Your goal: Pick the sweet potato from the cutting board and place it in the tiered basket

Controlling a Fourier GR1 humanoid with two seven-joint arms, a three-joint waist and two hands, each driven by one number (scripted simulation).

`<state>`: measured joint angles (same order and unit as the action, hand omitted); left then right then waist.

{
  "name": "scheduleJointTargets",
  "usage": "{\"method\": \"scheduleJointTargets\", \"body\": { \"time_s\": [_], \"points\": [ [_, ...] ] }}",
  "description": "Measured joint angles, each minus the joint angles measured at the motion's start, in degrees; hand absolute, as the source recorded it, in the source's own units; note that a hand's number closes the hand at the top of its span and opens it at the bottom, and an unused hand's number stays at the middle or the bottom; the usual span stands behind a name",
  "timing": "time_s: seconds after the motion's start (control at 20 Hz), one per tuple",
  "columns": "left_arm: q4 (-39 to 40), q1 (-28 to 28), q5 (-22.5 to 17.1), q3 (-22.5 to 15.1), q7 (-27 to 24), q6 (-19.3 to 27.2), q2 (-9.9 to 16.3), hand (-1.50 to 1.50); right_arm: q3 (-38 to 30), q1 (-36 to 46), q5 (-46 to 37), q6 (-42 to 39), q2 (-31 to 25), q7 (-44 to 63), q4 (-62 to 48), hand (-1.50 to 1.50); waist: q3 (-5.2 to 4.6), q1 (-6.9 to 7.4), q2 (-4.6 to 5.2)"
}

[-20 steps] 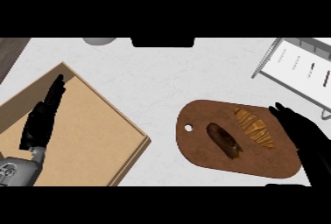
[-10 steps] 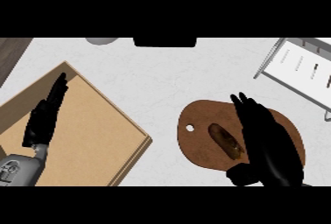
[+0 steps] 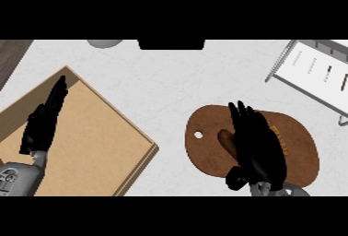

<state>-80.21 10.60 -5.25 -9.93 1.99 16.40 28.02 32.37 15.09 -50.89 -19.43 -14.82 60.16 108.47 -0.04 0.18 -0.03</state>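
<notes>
Sweet potato lay mostly hidden beneath my right hand, fingers straight and spread above the cutting board; contact was unclear.

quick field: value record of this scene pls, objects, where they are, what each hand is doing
sweet potato: lies on the cutting board, mostly hidden under the right hand
cutting board: oblong, dark wood, on the counter's right half
tiered basket: white wire, upper right, apart from the board
tan open box: large, at the left
right robot hand: open, fingers straight, over the sweet potato
left robot hand: open, resting over the tan open box
grasp: not yet made
</notes>
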Motion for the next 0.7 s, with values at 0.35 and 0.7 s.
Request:
{"method": "scheduleJointTargets", "body": {
  "time_s": [0.35, 0.7],
  "points": [
    [-0.8, -1.2, 1.8, 1.1, 0.1, -0.6, -1.5, 0.00, 0.4, -2.6, -4.7, -2.1, 1.7, -2.0, -1.5, -1.50, 0.02, -0.14, -0.03],
    [-3.1, -1.6, 3.7, 1.9, 2.1, -0.9, -2.8, 0.00, 3.1, -5.0, -12.8, -3.0, 3.6, -2.5, -2.2, -1.50, 0.03, -0.17, -0.07]
  ]
}}
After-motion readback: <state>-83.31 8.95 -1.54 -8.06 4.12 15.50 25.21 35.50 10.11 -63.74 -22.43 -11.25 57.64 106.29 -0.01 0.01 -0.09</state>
